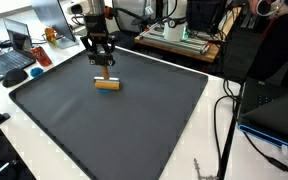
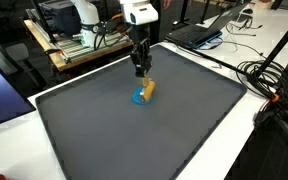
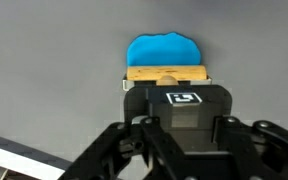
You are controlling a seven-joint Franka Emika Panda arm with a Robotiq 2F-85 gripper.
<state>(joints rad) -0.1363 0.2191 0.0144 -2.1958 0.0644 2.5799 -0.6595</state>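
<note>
Since my own black housing (image 3: 184,115) fills the near wrist view, my fingertips are hidden. My gripper (image 1: 104,72) has its jaws drawn together on the tan wooden roller over a flattened piece of blue dough, toward the far side of the dark grey mat (image 1: 134,130). The mat covers a white table (image 1: 222,125). Farther left sits an open laptop (image 1: 17,45), and behind the mat, to the right of my gripper, a cable-strewn wooden bench (image 1: 179,42).

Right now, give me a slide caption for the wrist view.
Gripper shut on a wooden roller, blue dough showing beyond, against the dark grey mat.
</note>
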